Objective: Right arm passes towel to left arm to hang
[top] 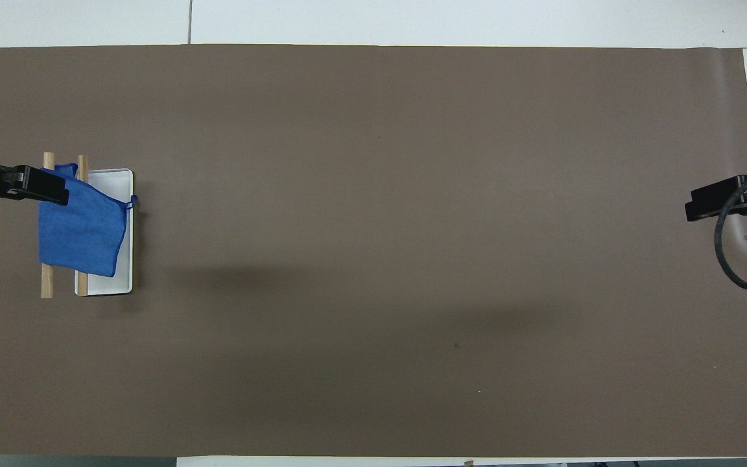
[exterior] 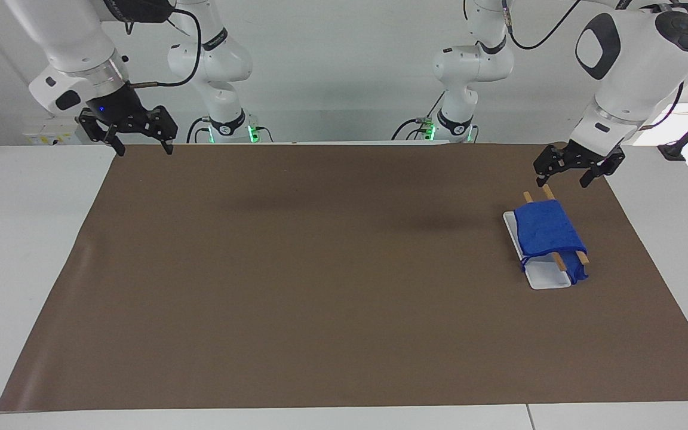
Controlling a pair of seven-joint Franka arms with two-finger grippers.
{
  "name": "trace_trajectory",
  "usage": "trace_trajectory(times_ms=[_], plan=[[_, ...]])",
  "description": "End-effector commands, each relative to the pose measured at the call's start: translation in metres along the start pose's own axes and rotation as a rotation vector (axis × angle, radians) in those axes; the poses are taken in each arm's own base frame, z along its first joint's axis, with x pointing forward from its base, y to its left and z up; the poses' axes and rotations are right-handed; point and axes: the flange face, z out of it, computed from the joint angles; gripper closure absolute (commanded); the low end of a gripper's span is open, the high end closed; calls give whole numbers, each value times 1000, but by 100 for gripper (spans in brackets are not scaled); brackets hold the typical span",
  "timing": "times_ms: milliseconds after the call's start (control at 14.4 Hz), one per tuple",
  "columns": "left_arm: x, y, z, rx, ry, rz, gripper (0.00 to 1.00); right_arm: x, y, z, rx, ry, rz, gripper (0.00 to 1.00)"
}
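Observation:
The blue towel (exterior: pixel 547 230) (top: pixel 82 233) hangs draped over two wooden rods (top: pixel 47 282) of a small rack with a white base (exterior: pixel 547 279) (top: pixel 111 282), toward the left arm's end of the table. My left gripper (exterior: pixel 562 181) (top: pixel 36 185) hovers open over the rods' ends and the towel's edge, apart from the cloth and holding nothing. My right gripper (exterior: pixel 144 150) (top: pixel 704 204), with its small blue light, is open and empty in the air over the mat's edge at the right arm's end of the table.
A brown mat (exterior: pixel 320 269) (top: pixel 380 227) covers most of the white table. A black cable (top: pixel 727 259) loops down from the right wrist.

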Motion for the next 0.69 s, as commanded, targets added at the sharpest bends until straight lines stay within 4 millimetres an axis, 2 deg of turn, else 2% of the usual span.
trace_trajectory(times_ms=[0,623], plan=[[-5,-2,-2,20,10,6,0,-7,4,0,17,2,-19,0],[-5,-3,-2,20,10,5,0,-8,4,0,17,-7,-19,0]])
